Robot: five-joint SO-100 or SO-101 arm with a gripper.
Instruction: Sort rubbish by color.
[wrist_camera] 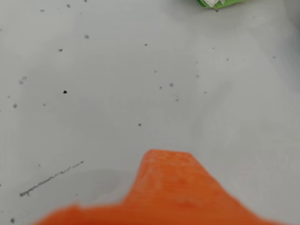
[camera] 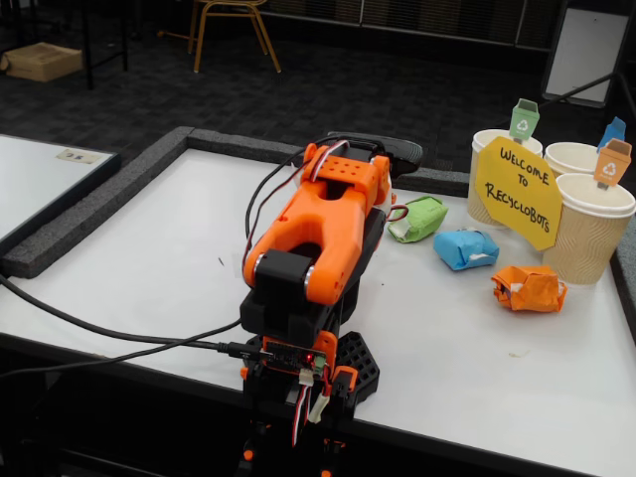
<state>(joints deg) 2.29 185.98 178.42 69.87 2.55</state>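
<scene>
Right of the folded arm, green wad, blue wad and orange wad sit on the counter; can't tell the jaws' state.

A yellow sign reads "WELCOME TO RECYCLOBOTS".

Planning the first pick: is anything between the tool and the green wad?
Nothing visible. In the wrist view, bare table runs from the tool's orange tip to the green wad at the top edge. In the fixed view the green wad lies beside the arm, with the blue wad and orange wad further right.
</scene>
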